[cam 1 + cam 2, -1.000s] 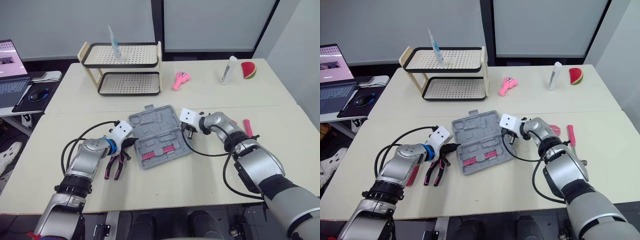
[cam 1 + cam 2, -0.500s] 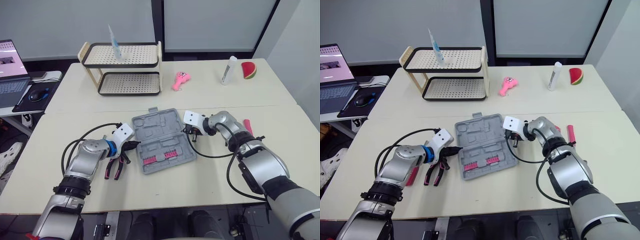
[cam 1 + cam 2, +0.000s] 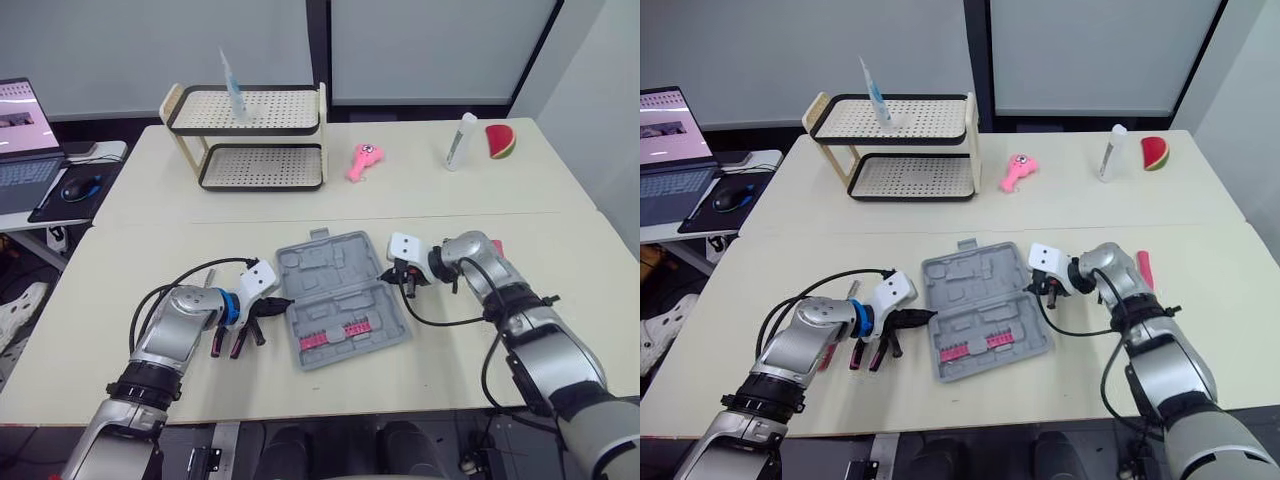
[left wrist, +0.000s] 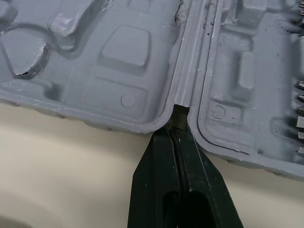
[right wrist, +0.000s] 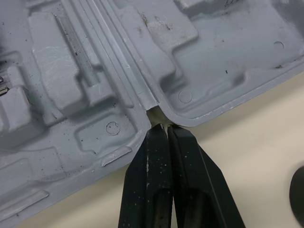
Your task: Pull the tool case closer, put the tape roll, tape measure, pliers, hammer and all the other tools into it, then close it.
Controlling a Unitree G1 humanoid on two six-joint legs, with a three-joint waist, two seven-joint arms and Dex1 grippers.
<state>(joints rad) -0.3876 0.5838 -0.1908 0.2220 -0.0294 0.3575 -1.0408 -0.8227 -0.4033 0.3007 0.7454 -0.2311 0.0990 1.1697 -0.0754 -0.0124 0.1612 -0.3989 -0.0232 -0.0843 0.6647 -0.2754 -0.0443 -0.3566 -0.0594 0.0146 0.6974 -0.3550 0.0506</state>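
Grey tool case (image 3: pixel 340 298) with a row of pink bits (image 3: pixel 341 331), pink-and-black pliers (image 3: pixel 870 353), pink tool handle (image 3: pixel 1143 268), cream table (image 3: pixel 420 210), cream dotted rack (image 3: pixel 245 135) rimmed in black, pink toy (image 3: pixel 362 160), white bottle (image 3: pixel 458 141), red-and-green watermelon slice (image 3: pixel 498 140), black desk mat (image 3: pixel 75 195).

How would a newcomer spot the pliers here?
On the near cream table, find the open grey plastic tool case. Just left of it, by the left gripper, lie the black-and-pink-handled pliers, their two handles splayed towards the near edge.
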